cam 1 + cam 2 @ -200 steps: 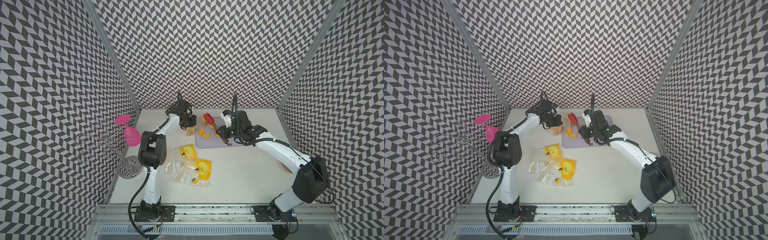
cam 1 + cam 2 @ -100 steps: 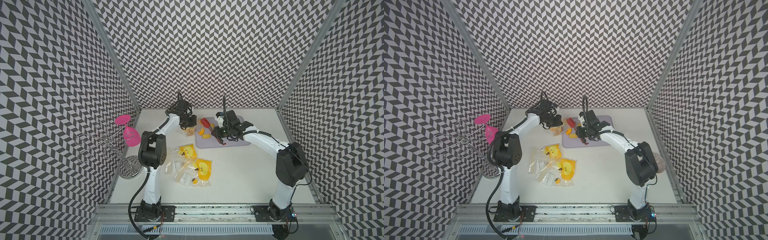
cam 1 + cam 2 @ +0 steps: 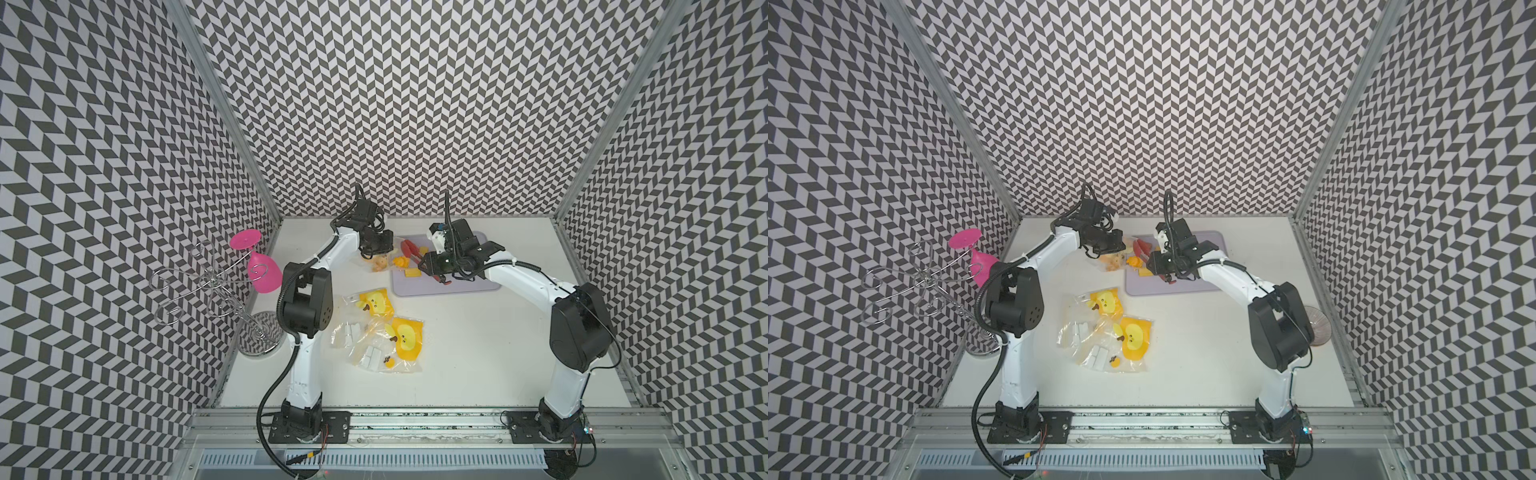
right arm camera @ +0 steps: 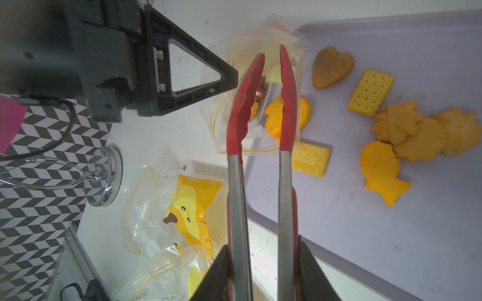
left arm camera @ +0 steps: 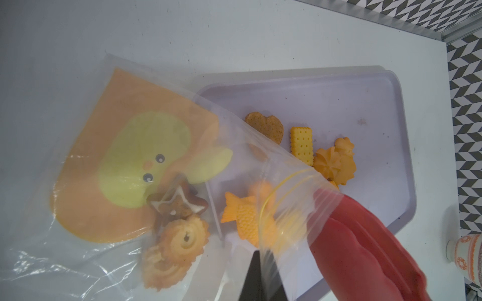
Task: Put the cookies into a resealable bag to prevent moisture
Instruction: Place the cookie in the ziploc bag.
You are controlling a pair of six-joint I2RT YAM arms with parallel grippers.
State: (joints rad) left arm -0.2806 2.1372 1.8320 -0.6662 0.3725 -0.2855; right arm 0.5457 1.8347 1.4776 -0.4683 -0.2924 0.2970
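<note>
Fingers (image 4: 212,276) of right gripper (image 4: 262,246) clamped on red tongs (image 4: 236,125).
Left gripper (image 3: 375,250) pinches resealable bag (image 5: 146,86) rim; fish cookie (image 5: 245,221) lies between parted tong arms.

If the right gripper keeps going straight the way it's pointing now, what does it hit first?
Most likely the clear bag that the left gripper holds open; the right gripper's red tongs reach its mouth, though depth is unclear.
</note>
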